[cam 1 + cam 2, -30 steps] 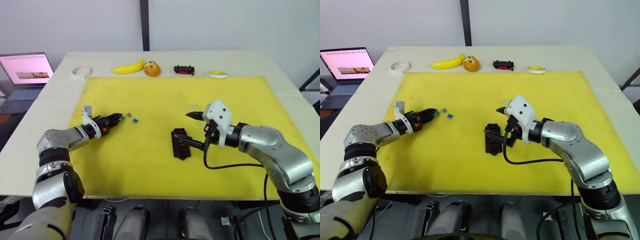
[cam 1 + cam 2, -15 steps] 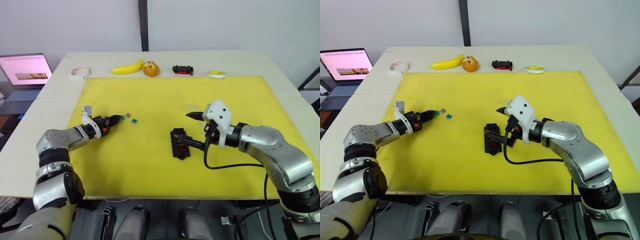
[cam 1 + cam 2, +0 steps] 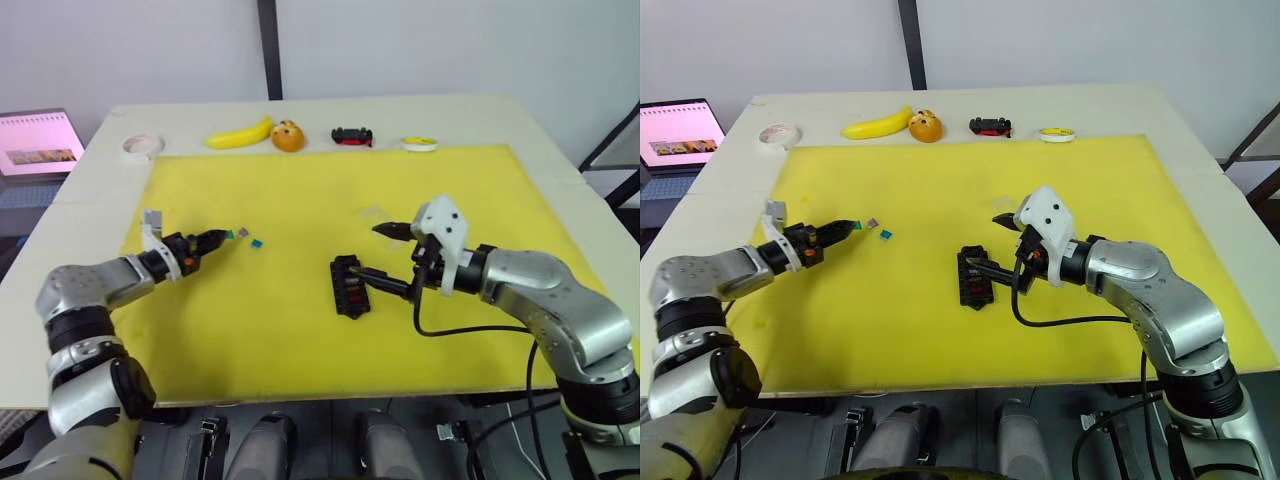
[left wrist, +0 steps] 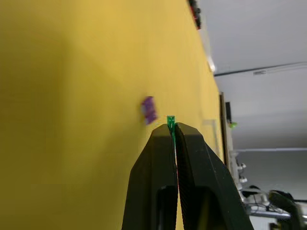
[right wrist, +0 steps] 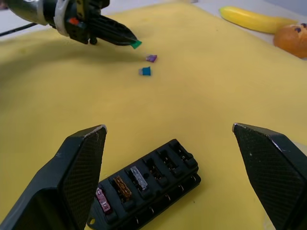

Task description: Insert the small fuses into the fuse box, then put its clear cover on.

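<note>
The left claw (image 3: 848,228) is clamped on a green fuse (image 4: 170,120) just above the yellow mat (image 3: 300,190), beside a purple fuse (image 4: 149,109) and a teal fuse (image 3: 885,235); the right claw (image 3: 365,253) stands wide apart over the fuse box (image 3: 349,288), mid-mat on the desk (image 3: 1200,140).

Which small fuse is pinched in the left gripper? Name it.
The green fuse, held at the left gripper tips; the purple fuse and teal fuse lie loose on the mat.
</note>
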Controlling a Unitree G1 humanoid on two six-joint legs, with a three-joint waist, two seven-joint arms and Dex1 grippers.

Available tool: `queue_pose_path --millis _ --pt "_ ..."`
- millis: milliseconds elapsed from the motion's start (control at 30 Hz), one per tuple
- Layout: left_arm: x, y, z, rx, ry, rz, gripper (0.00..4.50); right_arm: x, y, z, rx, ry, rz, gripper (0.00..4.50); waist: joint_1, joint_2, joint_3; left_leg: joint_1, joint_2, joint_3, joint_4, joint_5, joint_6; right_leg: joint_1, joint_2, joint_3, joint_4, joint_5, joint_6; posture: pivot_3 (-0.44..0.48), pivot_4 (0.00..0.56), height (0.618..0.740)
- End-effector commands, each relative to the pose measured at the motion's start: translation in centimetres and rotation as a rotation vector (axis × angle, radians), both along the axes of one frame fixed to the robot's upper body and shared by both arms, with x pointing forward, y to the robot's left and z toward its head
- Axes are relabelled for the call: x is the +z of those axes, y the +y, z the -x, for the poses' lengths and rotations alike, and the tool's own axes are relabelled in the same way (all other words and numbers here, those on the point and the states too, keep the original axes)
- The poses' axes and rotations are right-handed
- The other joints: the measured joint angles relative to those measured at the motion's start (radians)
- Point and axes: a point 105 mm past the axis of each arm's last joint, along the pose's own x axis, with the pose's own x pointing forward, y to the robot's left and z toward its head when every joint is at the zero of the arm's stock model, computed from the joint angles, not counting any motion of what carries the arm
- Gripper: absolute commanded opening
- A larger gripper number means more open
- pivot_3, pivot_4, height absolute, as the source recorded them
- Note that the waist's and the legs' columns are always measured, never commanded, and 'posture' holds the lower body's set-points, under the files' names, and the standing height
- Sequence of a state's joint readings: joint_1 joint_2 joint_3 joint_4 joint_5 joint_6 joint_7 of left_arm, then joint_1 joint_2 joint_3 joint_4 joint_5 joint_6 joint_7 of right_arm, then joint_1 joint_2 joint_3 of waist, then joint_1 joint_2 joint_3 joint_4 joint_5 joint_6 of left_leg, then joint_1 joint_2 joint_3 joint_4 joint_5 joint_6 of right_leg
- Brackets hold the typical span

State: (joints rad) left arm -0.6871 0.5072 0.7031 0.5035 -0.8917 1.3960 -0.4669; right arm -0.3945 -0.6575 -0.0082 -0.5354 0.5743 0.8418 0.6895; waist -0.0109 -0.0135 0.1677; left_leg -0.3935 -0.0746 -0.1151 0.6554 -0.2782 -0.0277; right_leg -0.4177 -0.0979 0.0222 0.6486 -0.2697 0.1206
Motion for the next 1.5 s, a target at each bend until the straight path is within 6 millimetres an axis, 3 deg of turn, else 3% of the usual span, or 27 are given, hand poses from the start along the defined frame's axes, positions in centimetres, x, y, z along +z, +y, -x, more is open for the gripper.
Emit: queue_pose_path --millis 33,400,667,833,1133,1267,1500 --pt "5.0 -0.7 0.7 -0.041 -0.172 0.046 0.04 2.2 0.5 0.3 0.017 -0.037 -0.088 4.5 0.0 0.0 0.0 0.0 0.0 0.0 -0.001 0.0 0.0 -0.001 0.0 0.0 0.0 0.0 0.0 0.0 0.15 0.74" --pt "9.2 -9.2 1.8 -0.245 -0.355 0.129 0.04 5.0 2.4 -0.9 -0.019 0.04 -0.361 4.5 -0.003 -0.001 0.0 -0.001 0.0 0.002 -0.004 0.004 -0.007 -0.004 0.0 0.002 0.001 0.0 0.0 0.0 0.15 0.74" --pt "10.9 -12.9 2.5 -0.334 -0.418 0.222 0.04 5.7 3.3 -1.0 -0.043 0.174 -0.566 4.5 -0.001 -0.001 0.0 -0.001 0.0 0.003 -0.005 0.004 -0.007 -0.006 0.001 0.003 0.001 0.0 0.0 0.0 0.15 0.74" --pt "11.5 -14.4 2.8 -0.372 -0.423 0.273 0.04 6.4 3.2 -1.8 -0.097 0.251 -0.738 4.5 -0.001 -0.001 0.0 -0.001 0.0 0.004 -0.005 0.004 -0.007 -0.007 0.001 0.003 0.002 0.0 0.0 0.0 0.15 0.74" --pt "12.0 -15.6 2.7 -0.372 -0.418 0.315 0.04 7.6 3.3 -2.3 -0.116 0.294 -0.863 4.5 -0.004 -0.001 0.0 -0.001 0.0 0.004 -0.006 0.004 -0.007 -0.007 0.001 0.004 0.002 0.0 0.0 0.0 0.15 0.74" --pt "11.9 -15.5 2.8 -0.367 -0.416 0.322 0.0 8.0 3.4 -2.2 -0.107 0.303 -0.902 3.25 -0.004 -0.001 0.0 -0.001 0.0 0.005 -0.006 0.005 -0.007 -0.007 0.001 0.004 0.002 0.0 0.0 0.0 0.15 0.74" --pt "11.8 -15.6 3.0 -0.374 -0.413 0.329 0.0 7.9 3.7 -2.2 -0.1 0.328 -0.907 3.25 -0.005 -0.001 0.0 -0.001 0.0 0.005 -0.005 0.005 -0.007 -0.007 0.001 0.004 0.002 0.0 0.0 0.0 0.15 0.74"
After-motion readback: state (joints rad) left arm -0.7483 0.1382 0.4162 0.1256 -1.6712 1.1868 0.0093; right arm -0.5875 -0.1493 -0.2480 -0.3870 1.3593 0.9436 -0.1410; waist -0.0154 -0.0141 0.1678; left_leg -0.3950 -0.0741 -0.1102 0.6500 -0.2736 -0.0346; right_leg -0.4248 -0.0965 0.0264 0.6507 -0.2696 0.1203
